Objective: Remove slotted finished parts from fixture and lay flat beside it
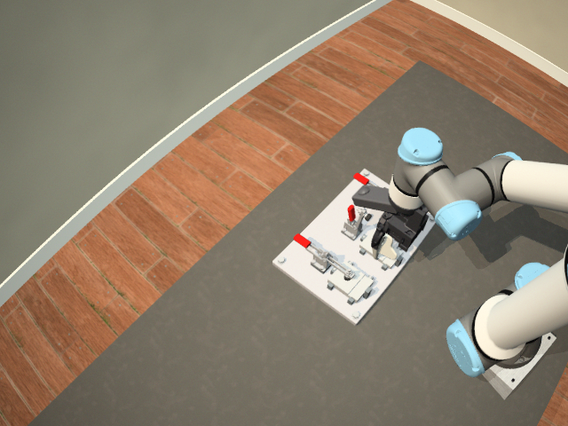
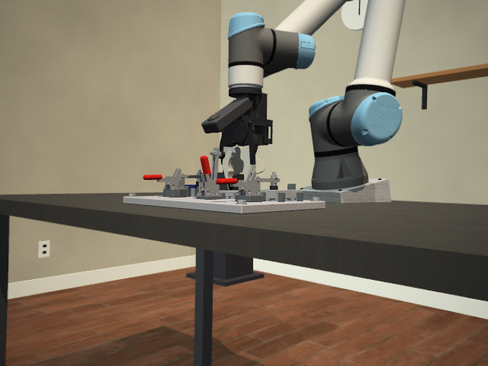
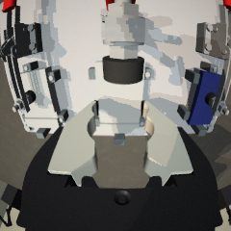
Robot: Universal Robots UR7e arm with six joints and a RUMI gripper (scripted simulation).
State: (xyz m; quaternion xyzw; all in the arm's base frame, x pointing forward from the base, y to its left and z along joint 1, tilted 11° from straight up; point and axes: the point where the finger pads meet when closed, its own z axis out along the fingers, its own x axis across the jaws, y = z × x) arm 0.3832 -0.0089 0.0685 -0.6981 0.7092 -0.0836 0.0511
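Note:
The white fixture plate (image 1: 353, 248) lies on the dark table and carries three clamp stations. My gripper (image 1: 382, 242) reaches down into the middle station and is shut on the pale grey finished part (image 3: 119, 113) there, which still sits low in its nest. The middle clamp's red handle (image 1: 351, 213) stands upright. A second pale part (image 1: 358, 286) lies in the near station under a clamp with a flat red handle (image 1: 301, 240). The blue blank (image 3: 204, 98) shows at the right of the wrist view, held in its clamp. In the top view the arm hides the blank.
The third clamp's red handle (image 1: 360, 177) lies flat at the plate's far corner. The arm's base (image 1: 518, 366) stands on the table to the right of the fixture. Small stops and pins stick up around each nest. The table edge runs in front of the plate (image 2: 223, 203).

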